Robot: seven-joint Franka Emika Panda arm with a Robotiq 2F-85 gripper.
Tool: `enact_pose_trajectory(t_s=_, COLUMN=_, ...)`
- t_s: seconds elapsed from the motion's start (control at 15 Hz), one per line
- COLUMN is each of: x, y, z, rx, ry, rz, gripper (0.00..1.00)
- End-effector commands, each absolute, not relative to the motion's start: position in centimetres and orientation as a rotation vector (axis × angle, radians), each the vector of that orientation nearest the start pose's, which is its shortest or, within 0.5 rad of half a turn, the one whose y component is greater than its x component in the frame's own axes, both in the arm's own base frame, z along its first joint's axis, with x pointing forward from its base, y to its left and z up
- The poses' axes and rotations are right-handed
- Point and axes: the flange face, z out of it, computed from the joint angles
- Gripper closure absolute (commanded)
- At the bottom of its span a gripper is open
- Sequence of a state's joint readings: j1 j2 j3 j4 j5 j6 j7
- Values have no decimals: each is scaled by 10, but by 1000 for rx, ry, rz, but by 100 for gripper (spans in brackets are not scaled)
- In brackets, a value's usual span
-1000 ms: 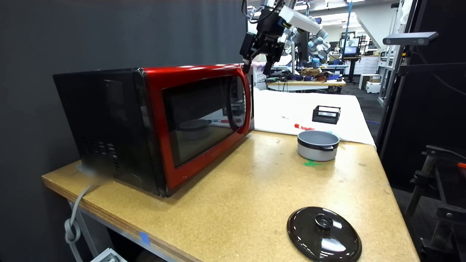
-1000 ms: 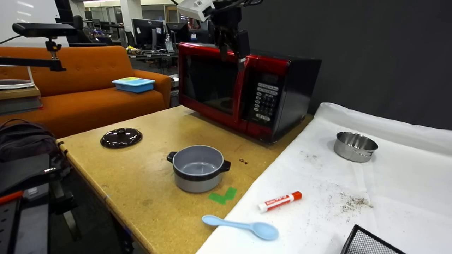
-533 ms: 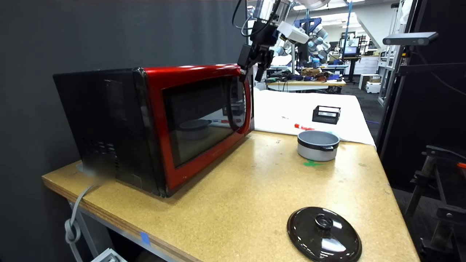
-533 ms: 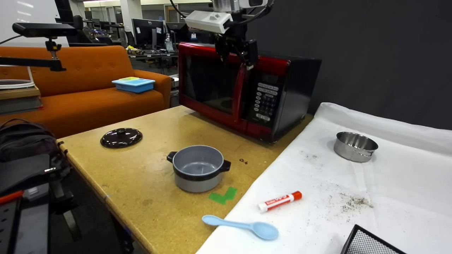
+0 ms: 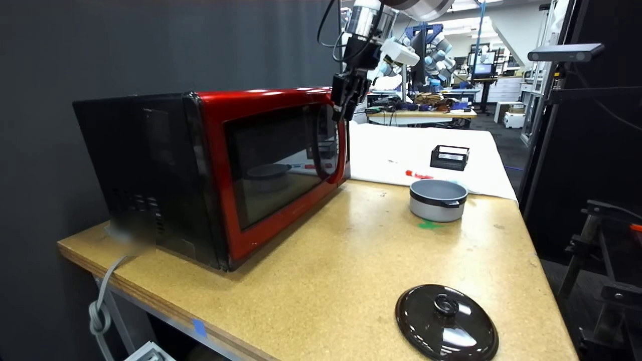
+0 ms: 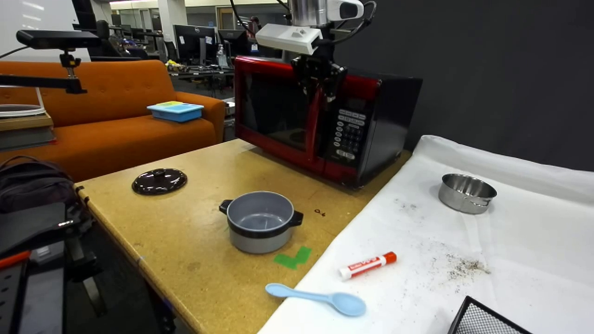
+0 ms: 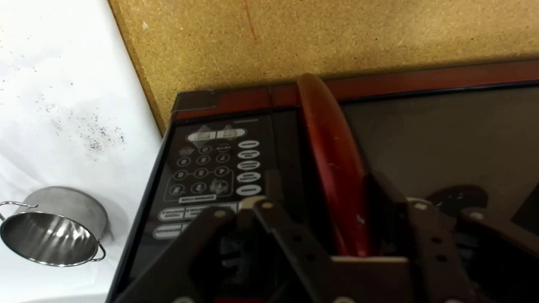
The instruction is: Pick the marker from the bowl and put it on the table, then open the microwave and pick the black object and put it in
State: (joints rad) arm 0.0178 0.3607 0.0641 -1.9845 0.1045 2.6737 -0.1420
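spread fingers (image 7: 274, 187) straddle the handle (image 7: 330, 160) of the microwave (image 6: 390, 111), contact too dark to tell; the black basket (image 6: 482, 321), well apart from the microwave, is partly cut off in an exterior view.

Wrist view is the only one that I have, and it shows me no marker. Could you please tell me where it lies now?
Observer: The red-and-white marker lies on the white cloth.
Operator: Thank you. On the table, does anything stand in front of the microwave?
Observer: Yes, in both exterior views a grey pot stands there upright.
Operator: Is it covered?
Observer: No, a dark lid lies on the table, apart from it.
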Motion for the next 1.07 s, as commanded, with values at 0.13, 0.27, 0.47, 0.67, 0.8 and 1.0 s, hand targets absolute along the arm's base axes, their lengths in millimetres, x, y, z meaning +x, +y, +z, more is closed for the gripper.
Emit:
enact_pose_trajectory(t_s=0.13, x=642, y=53, z=315, rx=-2970, ry=-283, rz=-495, gripper=91)
enact_pose_trajectory(t_s=0.27, x=641, y=54, z=314, rx=-2966, ry=-330, rz=-493, gripper=93)
enact_pose_trajectory(t_s=0.47, x=636, y=55, z=315, rx=-2985, ry=-322, rz=-494, gripper=93)
enact_pose_trajectory(t_s=0.67, x=626, y=50, z=316, rx=-3001, ry=-274, rz=-499, gripper=93)
enact_pose_trajectory(t_s=0.8, x=616, y=48, z=317, rx=-3017, ry=-208, rz=-534, gripper=93)
enact_pose_trajectory(t_s=1.0, x=600, y=47, z=313, rx=-3025, ry=-113, rz=-615, gripper=93)
